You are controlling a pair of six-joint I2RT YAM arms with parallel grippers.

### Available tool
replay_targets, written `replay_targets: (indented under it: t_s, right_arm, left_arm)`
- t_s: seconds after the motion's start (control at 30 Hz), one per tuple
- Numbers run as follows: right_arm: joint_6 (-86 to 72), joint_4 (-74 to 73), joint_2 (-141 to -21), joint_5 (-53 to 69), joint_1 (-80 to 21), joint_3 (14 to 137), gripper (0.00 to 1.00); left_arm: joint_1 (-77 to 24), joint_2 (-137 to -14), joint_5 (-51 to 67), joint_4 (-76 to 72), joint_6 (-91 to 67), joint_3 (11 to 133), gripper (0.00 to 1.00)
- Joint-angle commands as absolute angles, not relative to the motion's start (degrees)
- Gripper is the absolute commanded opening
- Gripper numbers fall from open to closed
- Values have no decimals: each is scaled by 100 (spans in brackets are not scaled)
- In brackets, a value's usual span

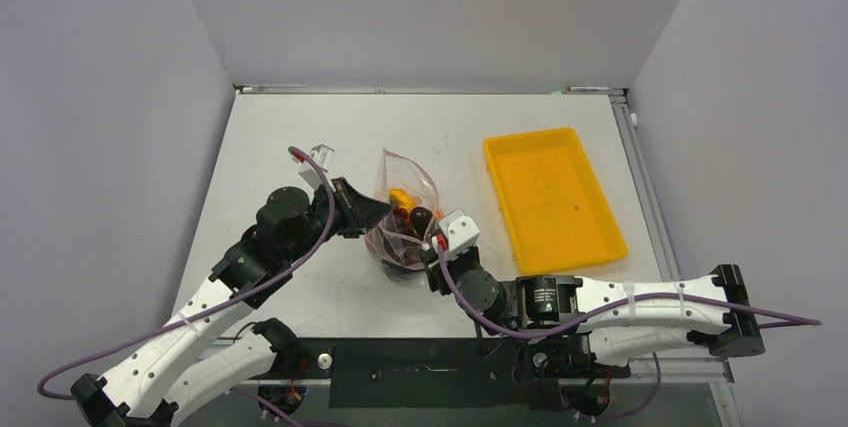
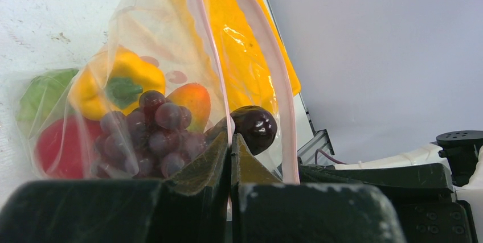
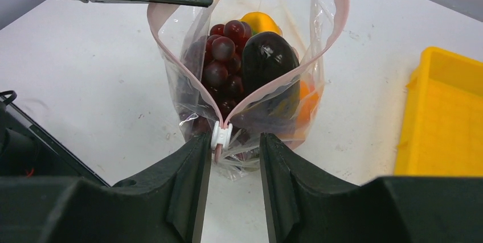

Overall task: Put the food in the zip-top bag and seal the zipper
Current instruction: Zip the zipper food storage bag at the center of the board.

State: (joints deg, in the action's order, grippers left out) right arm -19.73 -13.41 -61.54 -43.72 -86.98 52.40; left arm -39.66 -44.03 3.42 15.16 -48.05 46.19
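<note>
Top external view: on the left, the left pincer (image 1: 362, 213) is clenched on the pink zipper (image 2: 209, 44) strip. It holds the zip-top bag (image 1: 408, 197) upright mid-surface (image 1: 290, 132), with the food (image 3: 239, 49) inside. At the bag's near right end, the right pincer (image 3: 233, 146) stands released, jaws straddling the white slider (image 3: 221, 136) without pinching it; since the eggplant (image 3: 267, 55) rides high in the open mouth, a pull may jam there or tug the strip from the left grip.

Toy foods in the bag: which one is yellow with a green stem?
The bell pepper; the grape bunch and eggplant are dark purple.
</note>
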Motion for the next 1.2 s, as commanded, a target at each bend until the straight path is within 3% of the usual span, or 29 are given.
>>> replay_targets:
  t_s: [0.0,0.07,0.27,0.7,1.17]
  right_arm:
    - [-1906,-1198,-6236,-4805,-8727,5469,35]
    - [-1882,-1125,-6296,-4808,-8728,5475,32]
    - [-1758,-915,-6305,-4750,-8728,5487,6]
    - [-463,-1501,-6118,-3704,-8714,6186,5]
    - [597,-2537,-6179,-2098,-7929,7349,5]
  left_arm:
    - [-3964,-4313,316,1152,-4852,4623,0]
    - [-3964,-4319,316,1147,-4856,4615,0]
    - [-3959,-4323,334,1176,-4852,4597,0]
    - [-3963,-4289,222,1286,-4711,4771,9]
    - [-3955,-4074,-675,2679,-3345,6202,45]
